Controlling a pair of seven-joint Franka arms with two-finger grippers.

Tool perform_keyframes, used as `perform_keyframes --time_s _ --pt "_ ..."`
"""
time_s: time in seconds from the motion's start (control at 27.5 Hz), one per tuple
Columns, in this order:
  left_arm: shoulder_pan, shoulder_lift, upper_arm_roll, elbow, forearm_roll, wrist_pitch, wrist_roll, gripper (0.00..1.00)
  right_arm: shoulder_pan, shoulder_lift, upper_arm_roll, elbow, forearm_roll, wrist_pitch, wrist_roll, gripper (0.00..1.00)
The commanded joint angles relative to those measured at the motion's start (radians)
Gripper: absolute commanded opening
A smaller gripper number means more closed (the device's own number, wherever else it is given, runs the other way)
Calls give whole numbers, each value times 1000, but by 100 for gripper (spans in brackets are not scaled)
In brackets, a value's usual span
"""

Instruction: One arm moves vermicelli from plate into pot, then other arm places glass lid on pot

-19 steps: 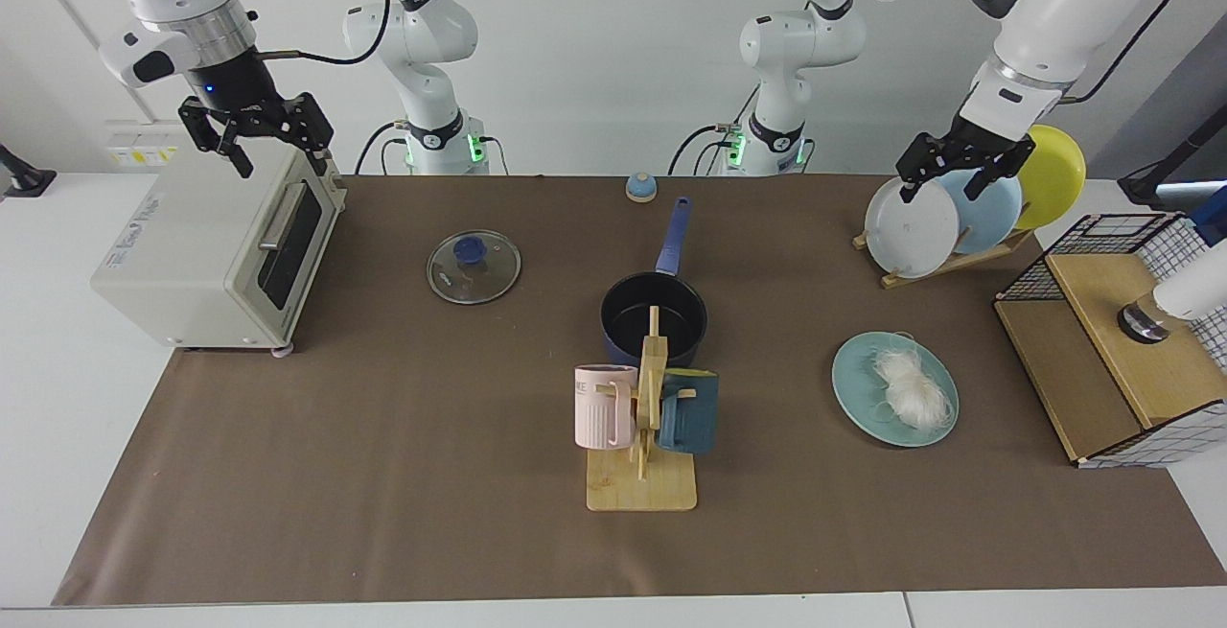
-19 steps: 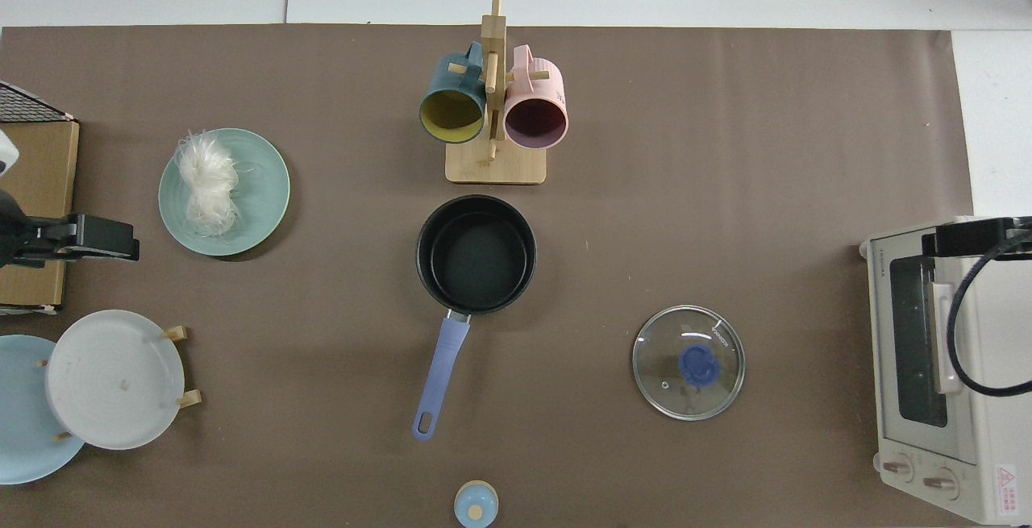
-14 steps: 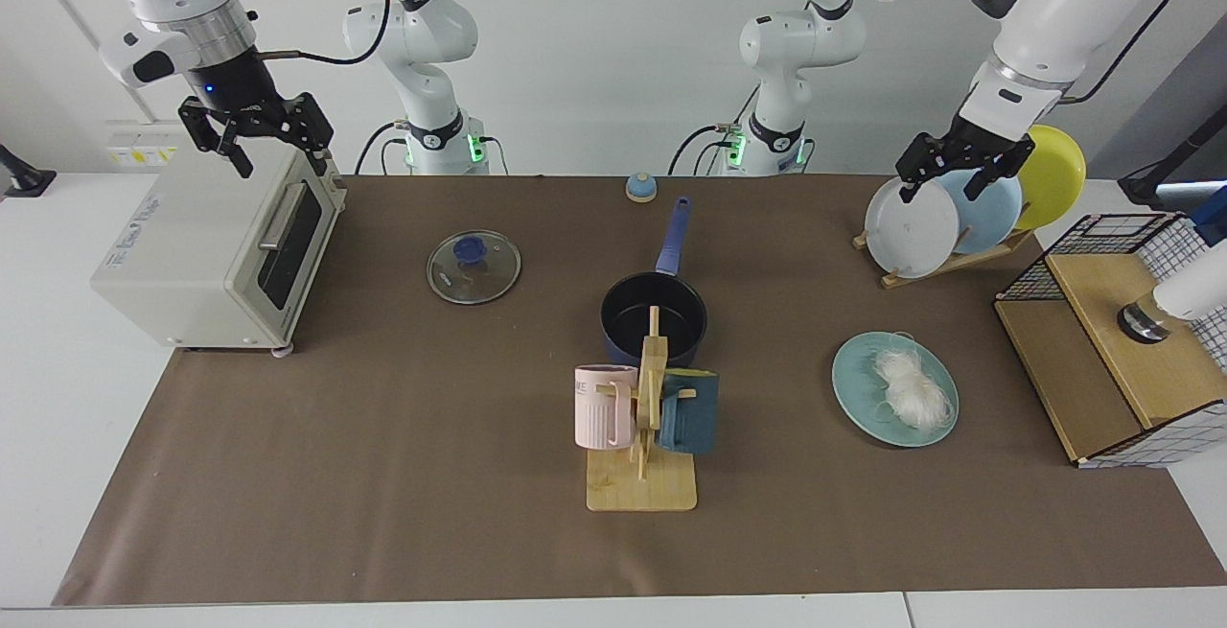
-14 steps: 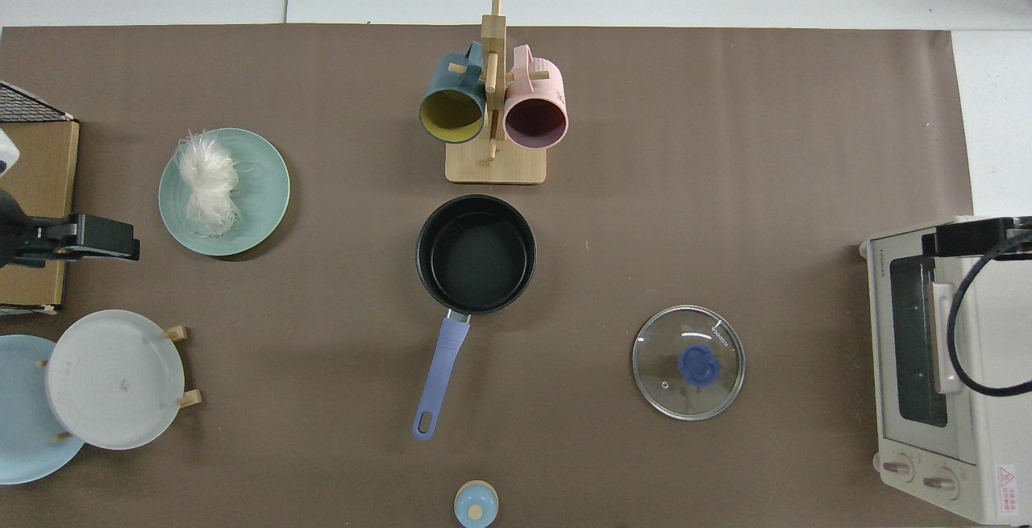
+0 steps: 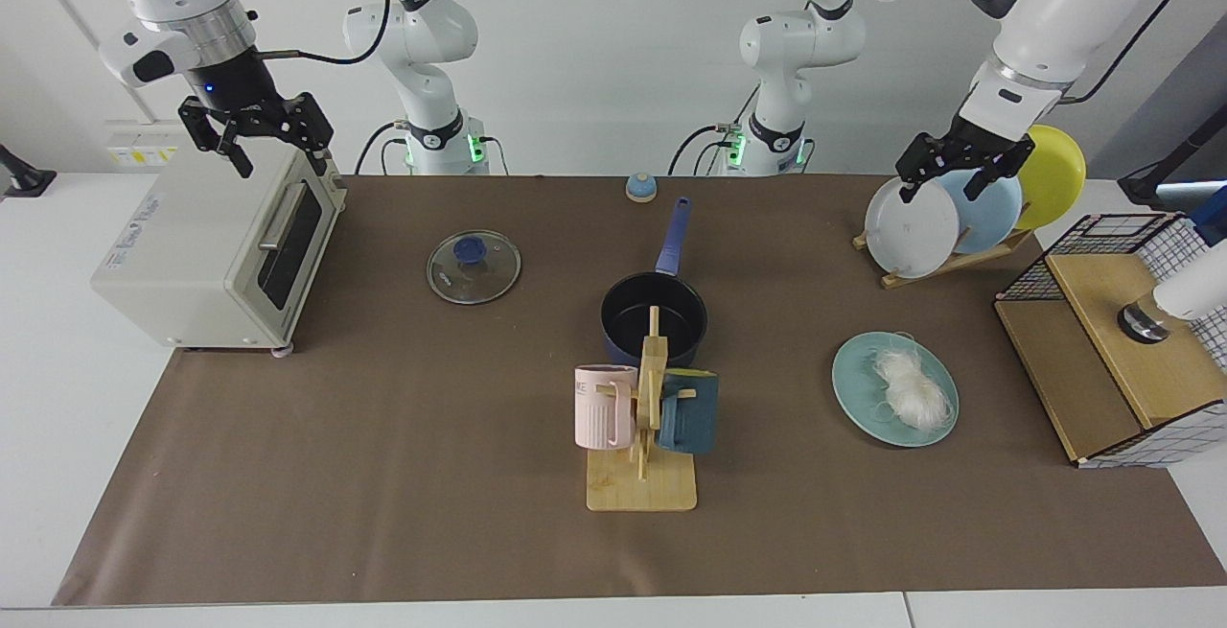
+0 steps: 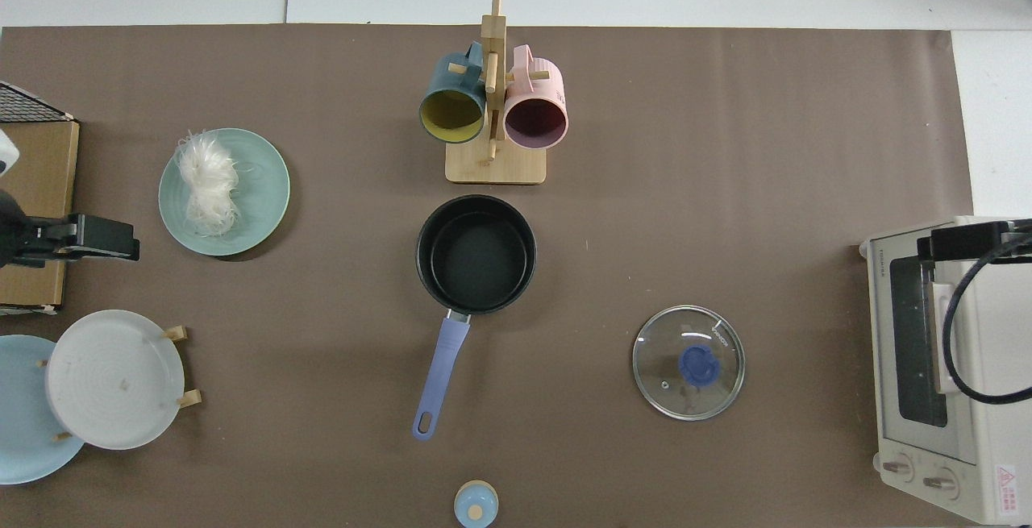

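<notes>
The vermicelli lies as a white bundle on the teal plate at the right of the facing view. The navy pot stands mid-table, empty, its blue handle pointing toward the arm bases. The glass lid lies flat on the mat between the pot and the oven. My left gripper hangs open high in front of the racked plates, behind the teal plate. My right gripper hangs open above the oven's top edge, holding nothing.
A cream toaster oven stands at the left of the facing view. A wooden mug tree with a pink and a teal mug stands just in front of the pot. A plate rack, a wire-and-wood box and a small blue knob ring the mat.
</notes>
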Motion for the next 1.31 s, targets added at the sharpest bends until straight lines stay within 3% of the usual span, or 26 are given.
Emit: perform_keyframes --time_s 0.0,0.58,0.76,0.91,1.27 --pt "3 -9 -2 -5 18 -6 8 100 -3 -21 0 -21 2 -4 -7 100" --pt "3 -9 -2 -5 17 1 2 100 1 -19 8 -43 -4 -9 -5 100" --pt "3 -6 1 -6 14 63 -11 100 1 -21 32 -115 -3 5 1 100" --pt "13 5 7 -6 18 150 -80 100 1 -24 37 -199 -3 80 1 100" --pt "38 144 19 -5 20 336 -139 100 2 -67 86 -423 -4 297 53 100"
